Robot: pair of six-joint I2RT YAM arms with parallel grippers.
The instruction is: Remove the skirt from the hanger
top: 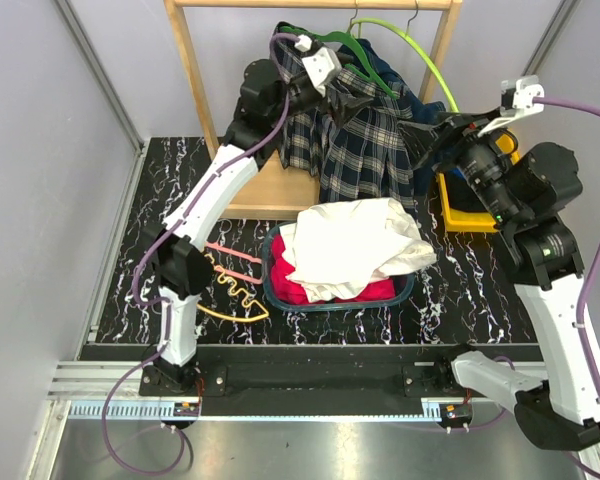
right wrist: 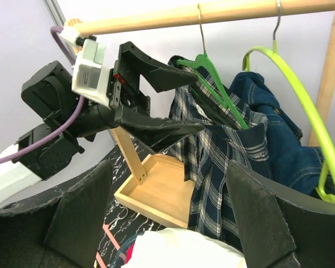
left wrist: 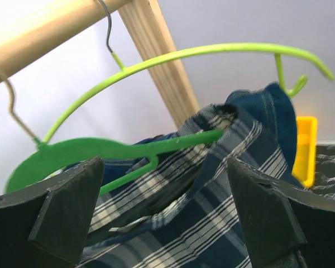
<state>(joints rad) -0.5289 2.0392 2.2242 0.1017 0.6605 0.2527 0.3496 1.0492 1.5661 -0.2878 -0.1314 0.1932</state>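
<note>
Closest in is the basket (top: 268,264) on the table, stuffed with a white cloth (top: 350,245) over something red. Just past it the skirt (top: 355,150) hangs on the hanger (right wrist: 196,59) from the wooden rail (right wrist: 156,21), waistband over the hanger's arm. The right gripper (top: 427,145) sits by the skirt's right edge, jaws gaping wide, empty. The left gripper (right wrist: 200,100) is up at the hanger's left shoulder, spread wide too, nothing clamped. A lime-green hanger (top: 420,50) and a denim garment (right wrist: 273,128) hang furthest back, to the right.
</note>
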